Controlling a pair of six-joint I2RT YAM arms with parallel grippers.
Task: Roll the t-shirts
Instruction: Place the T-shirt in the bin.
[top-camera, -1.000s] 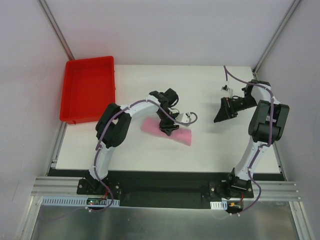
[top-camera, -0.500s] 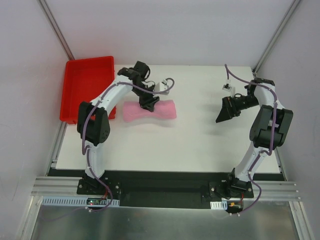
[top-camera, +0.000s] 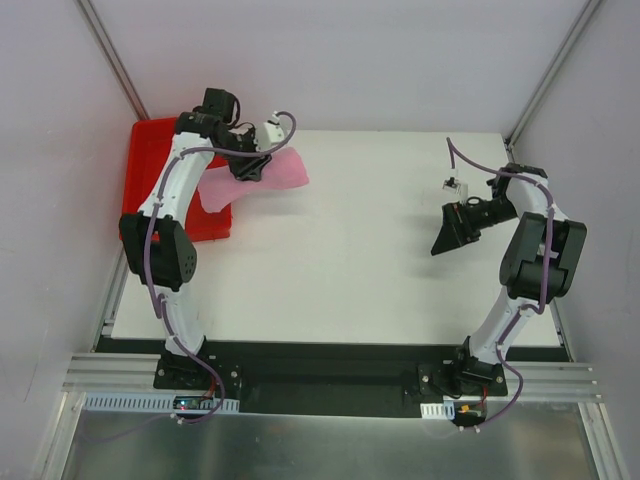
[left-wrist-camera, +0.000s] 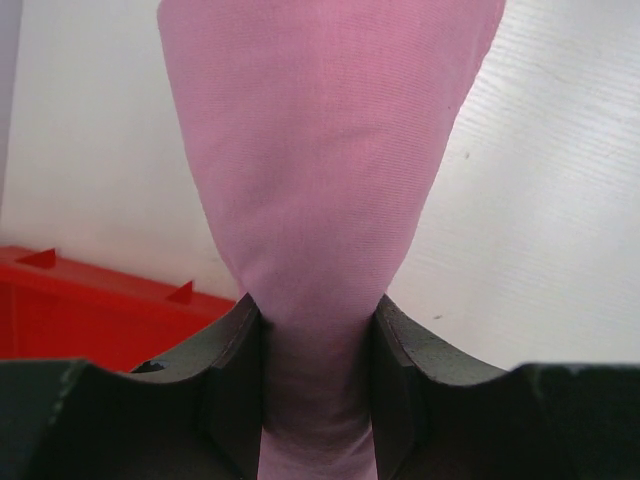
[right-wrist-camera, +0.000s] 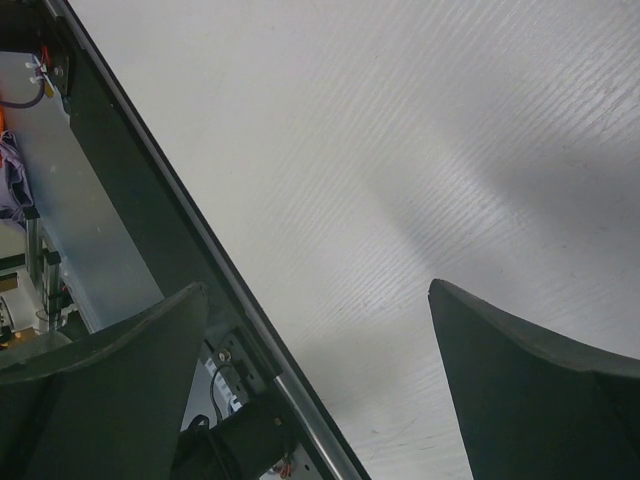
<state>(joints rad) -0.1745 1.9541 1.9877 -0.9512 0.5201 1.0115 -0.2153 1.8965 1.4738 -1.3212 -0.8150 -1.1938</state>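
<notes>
**Ref. landmark:** red tray (top-camera: 142, 175). All pos. are given rel. to it.

**1. L gripper** (top-camera: 250, 168): jaws closed on the light-pink t-shirt (top-camera: 287, 172), pinching it approx. mid-length. In the wrist view the cloth fills the gap betw. both pads. The gripper sits above the tray's right wall, toward its far corner.

**2. T-shirt:** bundled into a narrow roll, gathered tight at the pinch. One end is over the tray's right wall. The other end projects out over the white table (top-camera: 350, 260), just right of the tray. Whether either end touches anything below cannot be confirmed.

**3. R gripper** (top-camera: 440, 238): jaws spread wide, nothing betw. them. It is well right of the tray, above bare table.

**Step in hand (est.):** rolling looks complete. Current op. looks like transfer of the roll into the tray.

**Next move req. (est.):**
- Shift the L gripper left until the whole bundle is inside the tray walls.
- Lower it, then release.

**Caution:** the end hanging right of the tray may drape over the wall, or the roll may loosen on release.
</notes>
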